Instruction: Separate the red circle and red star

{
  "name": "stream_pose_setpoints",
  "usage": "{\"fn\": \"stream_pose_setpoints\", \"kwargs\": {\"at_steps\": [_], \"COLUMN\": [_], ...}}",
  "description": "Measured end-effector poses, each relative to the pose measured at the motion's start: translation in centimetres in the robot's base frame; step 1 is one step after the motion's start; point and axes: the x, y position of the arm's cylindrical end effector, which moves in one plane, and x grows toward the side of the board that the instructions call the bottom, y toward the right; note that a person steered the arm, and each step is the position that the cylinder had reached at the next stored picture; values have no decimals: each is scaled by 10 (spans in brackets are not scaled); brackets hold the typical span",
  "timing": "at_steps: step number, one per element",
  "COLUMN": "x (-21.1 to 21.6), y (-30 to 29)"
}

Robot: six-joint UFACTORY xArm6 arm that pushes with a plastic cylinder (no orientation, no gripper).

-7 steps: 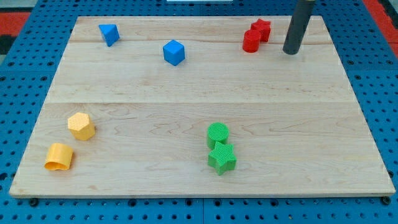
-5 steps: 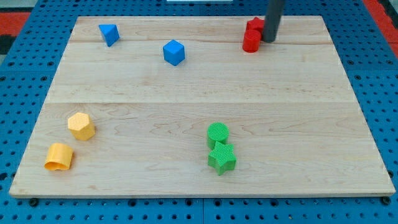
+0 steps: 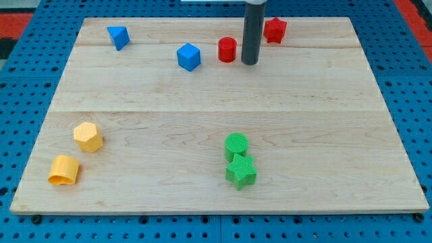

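The red circle [image 3: 227, 50] lies near the view's top, left of centre-right. The red star [image 3: 274, 30] lies further right and higher, near the board's top edge. A clear gap separates them. My tip [image 3: 250, 63] stands between them, just right of the red circle and below-left of the red star; whether it touches the circle I cannot tell.
A blue cube [image 3: 189, 57] sits just left of the red circle. A blue triangular block [image 3: 118, 36] is at top left. A yellow hexagon [image 3: 88, 136] and yellow block [image 3: 64, 169] lie at bottom left. A green circle [image 3: 236, 144] and green star [image 3: 241, 171] touch at bottom centre.
My tip swept left from the view's top right through the red pair. The red circle slid left toward the blue cube. The red star stayed near the top edge.
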Motion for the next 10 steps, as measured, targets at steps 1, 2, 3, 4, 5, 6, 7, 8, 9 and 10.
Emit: {"fn": "stream_pose_setpoints", "kwargs": {"at_steps": [1, 2, 3, 4, 5, 6, 7, 8, 9, 10], "x": [-19, -35, -35, -35, -35, -35, -33, -52, -85, -99], "y": [-37, -42, -42, -39, -39, -39, -15, 26, 6, 37]}}
